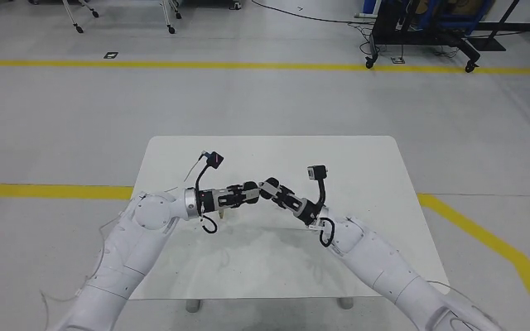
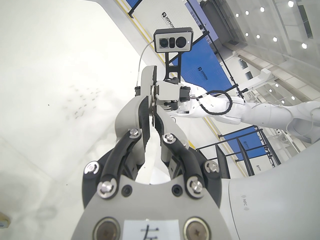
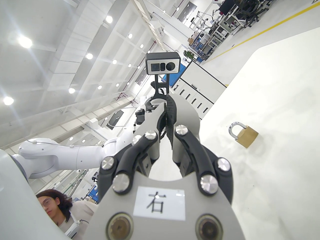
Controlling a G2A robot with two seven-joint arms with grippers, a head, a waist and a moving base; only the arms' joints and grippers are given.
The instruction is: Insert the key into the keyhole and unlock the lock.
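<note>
Meeting tip to tip, raised clear of the brass padlock (image 3: 243,136) on the table (image 1: 364,165), left gripper (image 2: 151,108) and right gripper (image 3: 168,107) both pinch the key (image 2: 152,93).

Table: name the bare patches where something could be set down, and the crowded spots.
Crowded: table centre, where left gripper and right gripper meet at the key, and around the padlock. Bare: the strip from the grippers to the far edge.

White rounded arms (image 1: 137,248) carry black cables (image 2: 217,112), grey fingers (image 2: 126,116), ribbed black pads (image 2: 144,112), silver screws (image 2: 107,186).
</note>
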